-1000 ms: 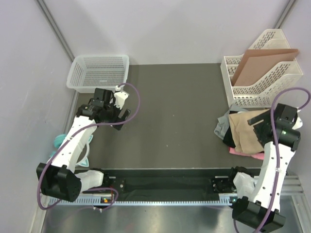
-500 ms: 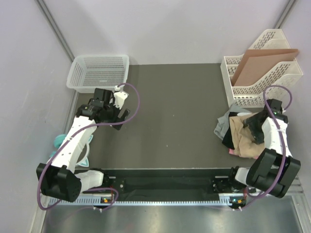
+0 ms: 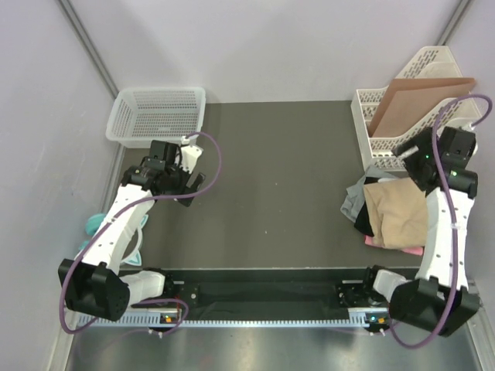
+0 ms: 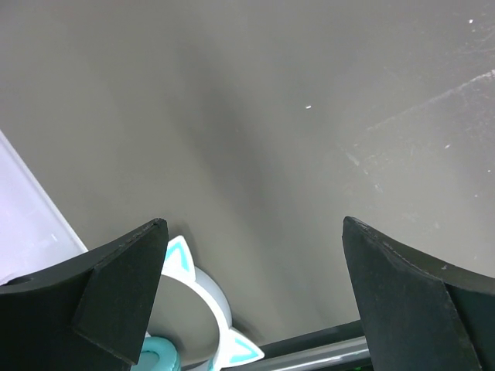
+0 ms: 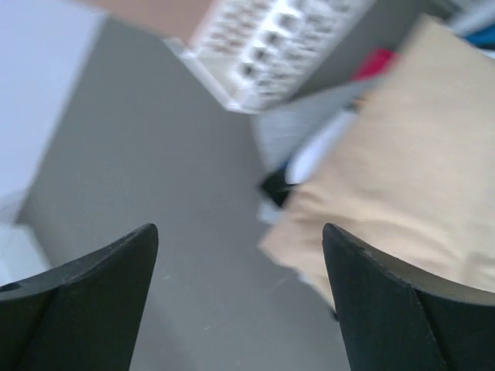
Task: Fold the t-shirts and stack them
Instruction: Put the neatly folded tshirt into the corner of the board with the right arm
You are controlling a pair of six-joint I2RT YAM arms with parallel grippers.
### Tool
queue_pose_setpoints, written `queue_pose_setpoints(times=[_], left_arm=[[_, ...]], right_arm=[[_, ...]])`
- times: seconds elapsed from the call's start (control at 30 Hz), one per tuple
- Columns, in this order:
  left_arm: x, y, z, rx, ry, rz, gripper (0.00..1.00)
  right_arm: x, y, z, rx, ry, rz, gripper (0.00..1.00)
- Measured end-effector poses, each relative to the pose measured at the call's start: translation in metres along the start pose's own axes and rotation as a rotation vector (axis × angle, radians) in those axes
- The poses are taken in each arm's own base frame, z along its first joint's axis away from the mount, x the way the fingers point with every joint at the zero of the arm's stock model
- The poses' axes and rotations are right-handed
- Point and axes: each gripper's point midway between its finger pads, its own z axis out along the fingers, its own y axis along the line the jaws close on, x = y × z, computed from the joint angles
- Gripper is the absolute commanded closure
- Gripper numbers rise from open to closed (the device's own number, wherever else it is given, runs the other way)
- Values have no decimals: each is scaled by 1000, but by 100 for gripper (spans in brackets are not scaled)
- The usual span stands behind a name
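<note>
Soft, even light falls from overhead, bright on the pale walls (image 3: 309,46); the dark desk (image 3: 278,170) takes only faint shadows beneath the arms (image 3: 124,220). The top view is sharp. The left wrist view is clear, with a dim band across the desk. The right wrist view is blurred throughout, tan shirt (image 5: 418,178) and white rack (image 5: 271,39) smeared.

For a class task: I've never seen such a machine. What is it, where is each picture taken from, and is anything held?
A robot's left arm and right arm are bolted to a dark table. One picture looks down from above; the other two come from a camera on each wrist. A pile of t-shirts, tan on top, lies at the right beside a white file rack; a white basket stands far left. The left gripper and right gripper are both open, holding nothing.
</note>
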Motion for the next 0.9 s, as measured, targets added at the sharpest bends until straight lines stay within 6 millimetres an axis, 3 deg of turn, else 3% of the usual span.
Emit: queue_pose_setpoints(times=[0.07, 0.13, 0.23, 0.33, 0.43, 0.63, 0.73, 0.9], left_arm=[[1, 2, 0, -8, 3, -2, 1], [1, 3, -1, -18, 3, -7, 1], [2, 5, -2, -25, -1, -30, 1], [6, 7, -2, -31, 3, -61, 1], [11, 8, 0, -26, 9, -96, 1], [25, 6, 6, -1, 10, -150, 1], [28, 8, 12, 7, -1, -180, 1], [24, 13, 30, 27, -20, -224, 1]], right_arm=[[0, 35, -20, -144, -27, -59, 0], [12, 71, -42, -295, -26, -147, 0], [46, 121, -67, -487, 34, -301, 0], [87, 154, -78, -604, 108, -431, 0], [128, 169, -79, -651, 191, -539, 0], [189, 184, -81, -692, 293, -688, 0], [207, 197, -81, -702, 324, -733, 0], [222, 235, -81, -730, 324, -784, 0]])
